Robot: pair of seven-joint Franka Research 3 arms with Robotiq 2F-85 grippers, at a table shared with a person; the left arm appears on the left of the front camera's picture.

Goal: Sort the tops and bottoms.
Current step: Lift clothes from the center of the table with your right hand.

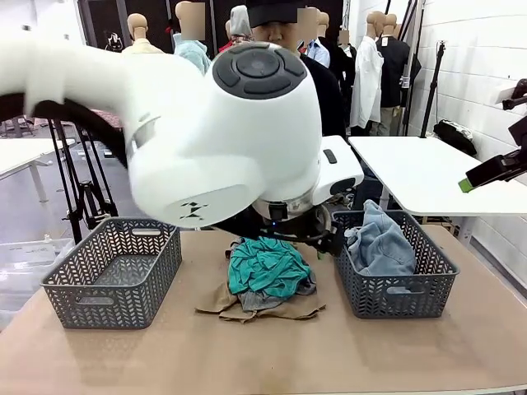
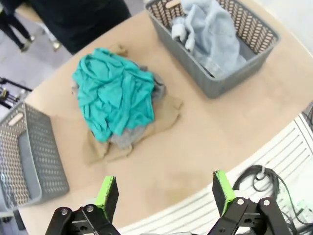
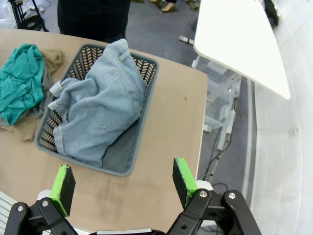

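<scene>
The tops lie in a heap on the table between two baskets: a teal green one (image 1: 268, 267) (image 2: 115, 98) (image 3: 19, 81) on top, a grey one (image 2: 124, 139) under it, a khaki tan one (image 1: 284, 311) (image 2: 166, 115) at the bottom. The bottoms, light blue denim (image 1: 380, 244) (image 2: 210, 29) (image 3: 98, 112), sit crumpled in the right basket (image 1: 395, 296) (image 3: 146, 93). My left gripper (image 2: 164, 193) hangs open, high over the table's near edge in front of the heap. My right gripper (image 3: 123, 185) is open too, above the table near the denim basket.
A grey basket (image 1: 115, 304) (image 2: 29, 161) stands empty to the left. My left arm's white wrist (image 1: 222, 140) fills much of the front view. A person in dark clothes (image 1: 325, 90) stands at the far side. A white table (image 1: 428, 169) is behind on the right.
</scene>
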